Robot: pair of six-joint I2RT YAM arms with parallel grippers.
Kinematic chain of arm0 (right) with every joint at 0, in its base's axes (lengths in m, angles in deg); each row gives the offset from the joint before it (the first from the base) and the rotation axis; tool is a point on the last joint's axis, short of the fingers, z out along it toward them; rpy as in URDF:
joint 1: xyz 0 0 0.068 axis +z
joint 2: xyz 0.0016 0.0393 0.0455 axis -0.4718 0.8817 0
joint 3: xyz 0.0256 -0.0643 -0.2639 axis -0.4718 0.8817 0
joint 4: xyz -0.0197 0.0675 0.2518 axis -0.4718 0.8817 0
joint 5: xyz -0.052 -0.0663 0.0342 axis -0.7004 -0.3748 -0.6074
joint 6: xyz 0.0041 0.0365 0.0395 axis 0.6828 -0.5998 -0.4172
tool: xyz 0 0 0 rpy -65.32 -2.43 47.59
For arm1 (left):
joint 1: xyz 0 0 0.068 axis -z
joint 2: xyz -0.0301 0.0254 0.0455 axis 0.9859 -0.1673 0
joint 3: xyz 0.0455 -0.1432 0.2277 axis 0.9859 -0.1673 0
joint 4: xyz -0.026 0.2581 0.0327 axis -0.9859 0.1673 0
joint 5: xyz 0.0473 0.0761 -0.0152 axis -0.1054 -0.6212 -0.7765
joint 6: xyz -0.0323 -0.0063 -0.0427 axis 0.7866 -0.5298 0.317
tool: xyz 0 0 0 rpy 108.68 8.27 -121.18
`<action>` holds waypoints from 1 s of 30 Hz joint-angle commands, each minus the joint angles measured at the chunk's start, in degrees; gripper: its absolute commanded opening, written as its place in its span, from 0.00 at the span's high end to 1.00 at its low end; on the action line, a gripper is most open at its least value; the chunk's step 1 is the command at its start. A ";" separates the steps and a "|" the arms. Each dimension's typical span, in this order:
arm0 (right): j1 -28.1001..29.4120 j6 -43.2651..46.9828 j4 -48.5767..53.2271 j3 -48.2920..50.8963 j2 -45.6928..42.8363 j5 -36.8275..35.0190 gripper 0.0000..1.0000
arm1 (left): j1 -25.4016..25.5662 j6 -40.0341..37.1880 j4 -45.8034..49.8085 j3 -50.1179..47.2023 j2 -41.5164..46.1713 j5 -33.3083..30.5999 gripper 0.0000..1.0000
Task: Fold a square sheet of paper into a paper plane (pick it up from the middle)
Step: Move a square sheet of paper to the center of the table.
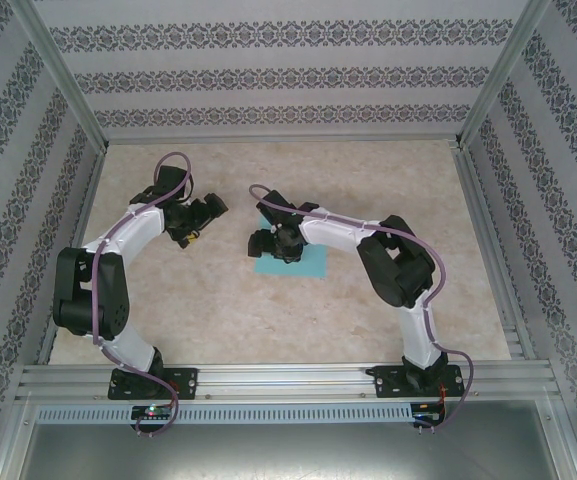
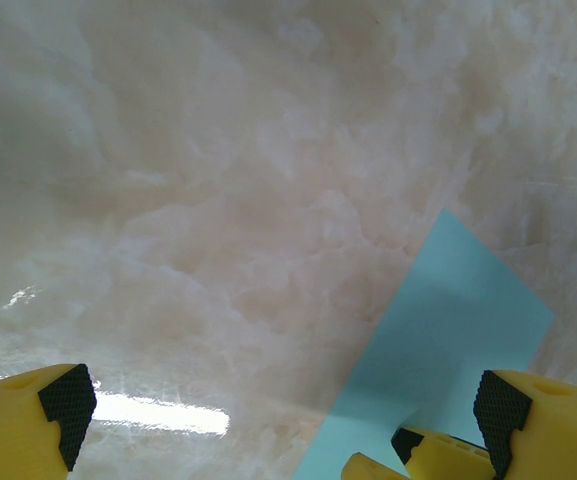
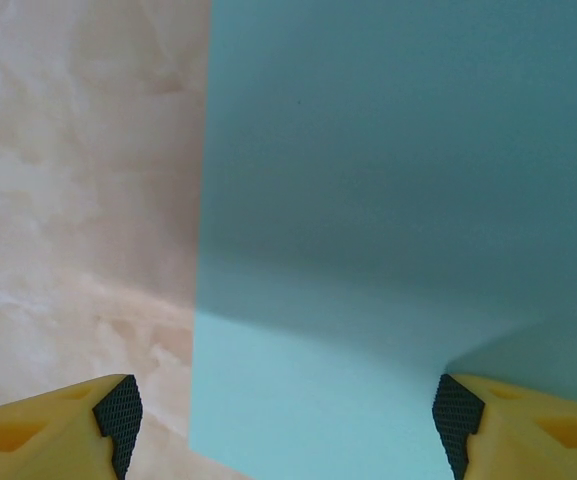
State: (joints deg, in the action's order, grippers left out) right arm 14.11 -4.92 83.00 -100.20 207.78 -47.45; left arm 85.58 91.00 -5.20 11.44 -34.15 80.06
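The right fingers [image 1: 265, 241] hang over the middle of the counter [image 1: 388, 170], spread wide and holding nothing. In the right wrist view the two yellow fingers [image 3: 118, 412] with their black pads stand well apart. One is above bare counter [image 3: 78, 180]. The other is above the square sheet of paper [image 3: 398, 180], whose straight edge runs between them. Whether the pads touch the surface below cannot be told.

The square sheet of paper [image 1: 305, 263] lies flat at the middle of the counter, partly under the right fingers and the wrist behind them. The part that shows lies on the side toward the near edge and the right edge. It is plain turquoise, and no crease shows on the parts that can be seen. A band of shadow crosses it in the right wrist view.

Farther from the near edge, and toward the left edge, the left fingers [image 1: 210, 208] are fully spread and empty, near the sheet but apart from it. From the left wrist, its yellow fingers [image 2: 68, 400] frame mostly bare marbled counter [image 2: 218, 200]. A corner of the square sheet of paper [image 2: 448, 330] reaches in beside the right-hand one.

Beyond both arms the counter runs on to its far edge, where a patterned wall [image 1: 288, 70] rises.
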 commanded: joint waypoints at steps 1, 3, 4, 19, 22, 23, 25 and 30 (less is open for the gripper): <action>0.85 1.79 5.90 0.42 0.82 0.20 0.20 | -0.95 -2.15 1.06 -0.07 0.24 -0.43 0.00; 1.05 2.32 6.85 2.83 -0.12 -0.09 0.21 | -1.01 -2.34 0.87 -0.11 -0.07 -0.45 0.00; 1.12 2.63 7.04 4.30 -0.94 -0.36 0.21 | -1.08 -2.44 0.82 -0.13 -0.20 -0.27 0.00; 0.70 8.52 16.59 7.97 -14.22 -8.85 0.08 | -1.27 -2.83 0.11 0.82 -2.13 2.23 0.00; -1.07 9.71 16.18 8.05 -13.51 -12.91 0.02 | -1.26 -3.06 0.45 0.88 -2.00 2.34 0.00; -1.72 10.33 15.27 8.54 -13.21 -12.99 0.02 | -1.27 -3.16 0.65 1.08 -2.05 2.45 0.00; -2.50 11.68 14.87 8.17 -12.00 -12.53 0.02 | -1.26 -3.37 1.11 1.19 -2.22 2.76 0.00; -2.96 14.78 17.70 3.98 -7.54 -13.32 0.02 | -1.26 -3.14 1.56 1.78 -2.49 3.28 0.00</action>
State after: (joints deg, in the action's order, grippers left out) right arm 11.03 6.95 97.77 -93.62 197.90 -58.42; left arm 85.10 88.74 -5.20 11.57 -36.05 82.31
